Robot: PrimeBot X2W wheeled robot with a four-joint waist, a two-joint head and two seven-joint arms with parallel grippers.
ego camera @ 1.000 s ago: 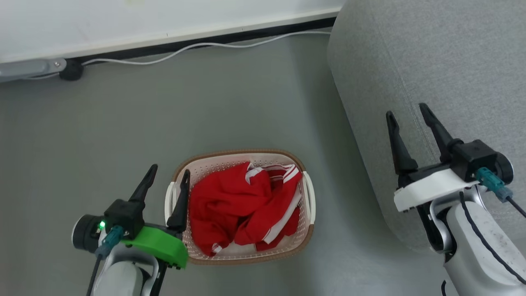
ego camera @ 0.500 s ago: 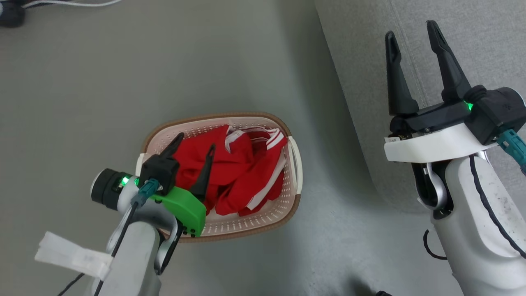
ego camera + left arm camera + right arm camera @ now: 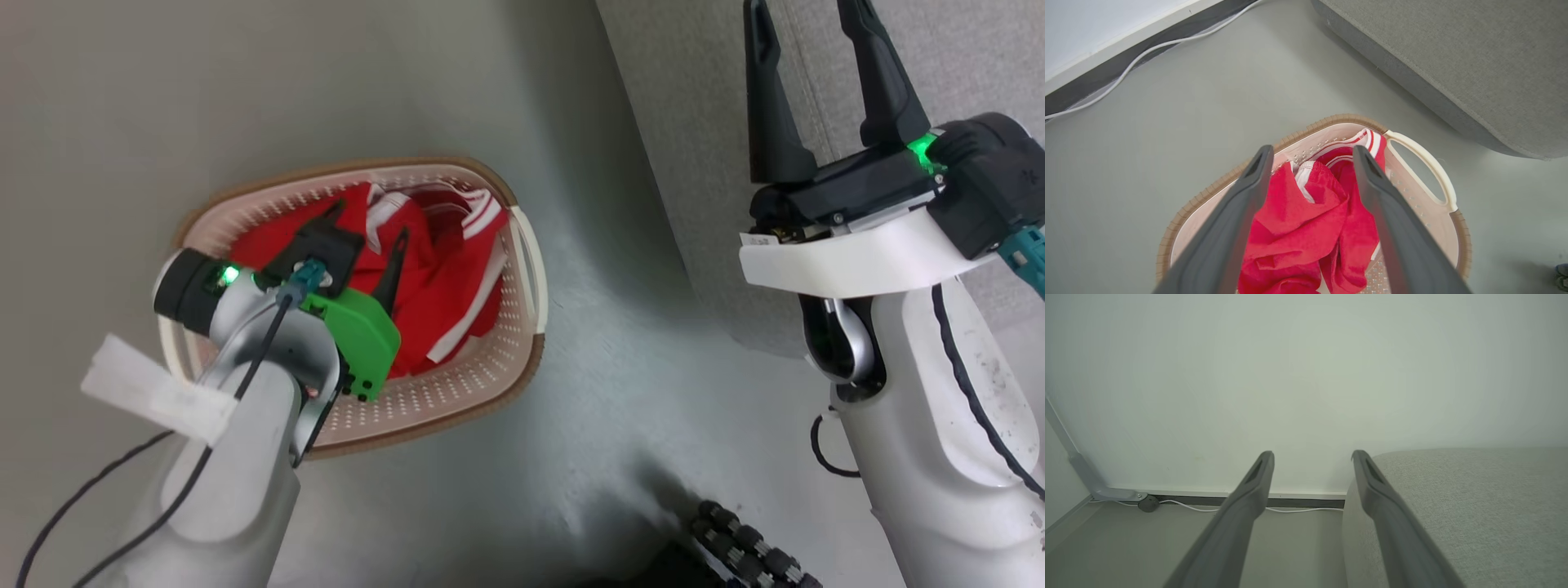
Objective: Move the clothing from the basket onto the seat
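- The left gripper point(image 3: 367, 224) hangs over the basket point(image 3: 457, 384) with its fingers spread wide, closed on nothing.
- The red clothing point(image 3: 445, 269) lies heaped inside the basket, on the floor at 8 o'clock from the seat point(image 3: 694, 122).
- The right gripper point(image 3: 1312, 456) is at the seat's edge, 2 o'clock from the basket, fingers apart and empty.

The head camera has tipped downward, so the whole picture has shifted. Measured against the basket point(image 3: 490, 392), though, the left gripper point(image 3: 369, 219) has truly moved. It stood astride the left rim with one finger outside, and it has now come in over the clothing point(image 3: 441, 269), both spread fingers above the red fabric. The right gripper point(image 3: 804, 33) looms larger against the seat point(image 3: 694, 122). A dark ribbed thing point(image 3: 747, 547) has entered at the near edge.
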